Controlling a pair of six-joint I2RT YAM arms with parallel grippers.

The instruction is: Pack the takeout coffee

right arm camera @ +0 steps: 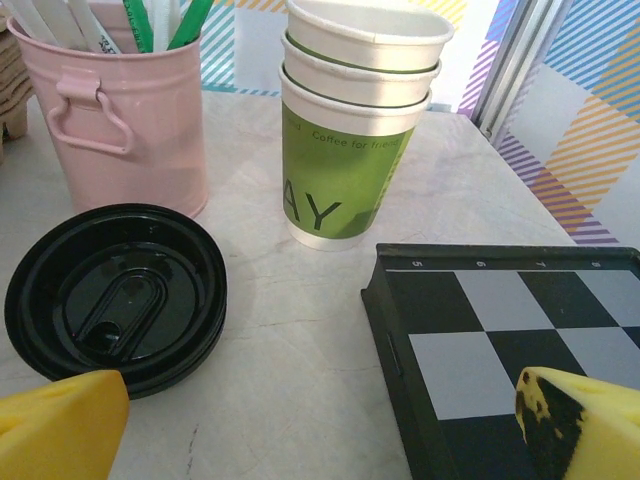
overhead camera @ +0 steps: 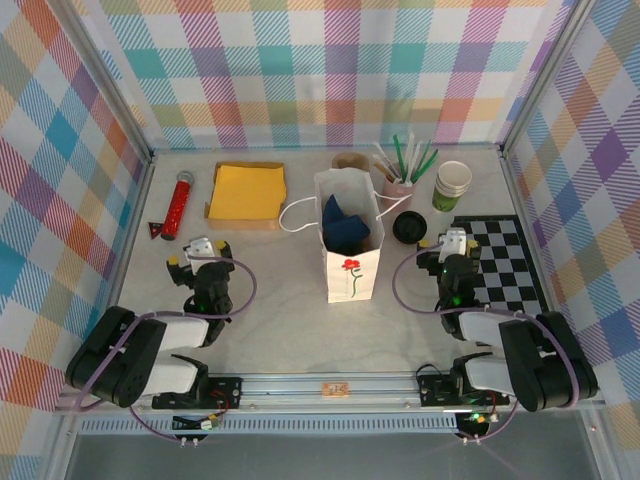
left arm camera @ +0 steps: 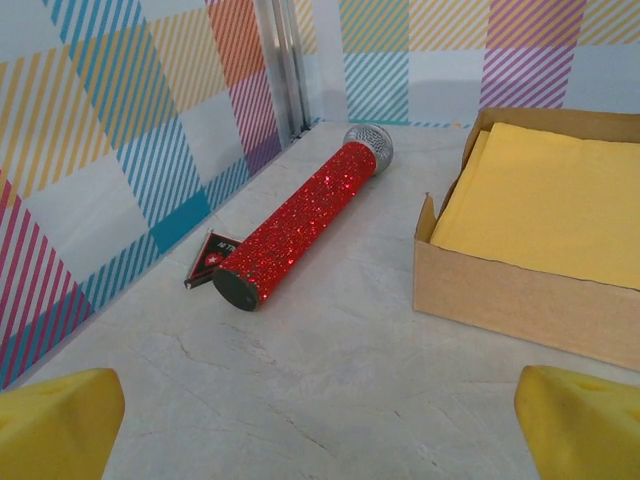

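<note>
- While both arms sit folded low in the top view, the left gripper (overhead camera: 195, 252) is lower left of centre and the right gripper (overhead camera: 447, 246) lower right; neither touches any item
- left gripper: jaws spread wide, pinching nothing; its yellow fingertips (left arm camera: 60, 425) sit in the two bottom corners of the left wrist view, with bare table (left arm camera: 330, 380) between them
- right gripper: jaws spread wide, pinching nothing; one yellow fingertip (right arm camera: 60, 425) at bottom left of the right wrist view, just beside the loose black lid (right arm camera: 115, 295); the other at bottom right, over the chessboard (right arm camera: 480, 350)
- takeout coffee: cannot tell where it is
- white paper bag (overhead camera: 352, 270) stands upright at centre of the top view, mouth open, red flower drawn on its front; dark blue shape (overhead camera: 347, 225) inside, cannot tell what it is
- loose black lid lies flat on the table, right of the bag, just in front of the pink bucket (right arm camera: 130, 120) of stirrers
- lidless stack of green-and-cream cups (right arm camera: 350, 150) stands upright right of the bucket, near the chessboard's far edge but apart from it
- upper left of the top view: red glitter microphone (left arm camera: 300, 225) lies on its side near the left wall; small black-and-red card (left arm camera: 208, 262) at its near end
- cardboard tray (left arm camera: 520, 295) of yellow napkins (left arm camera: 560, 190) sits right of the microphone, apart from it
</note>
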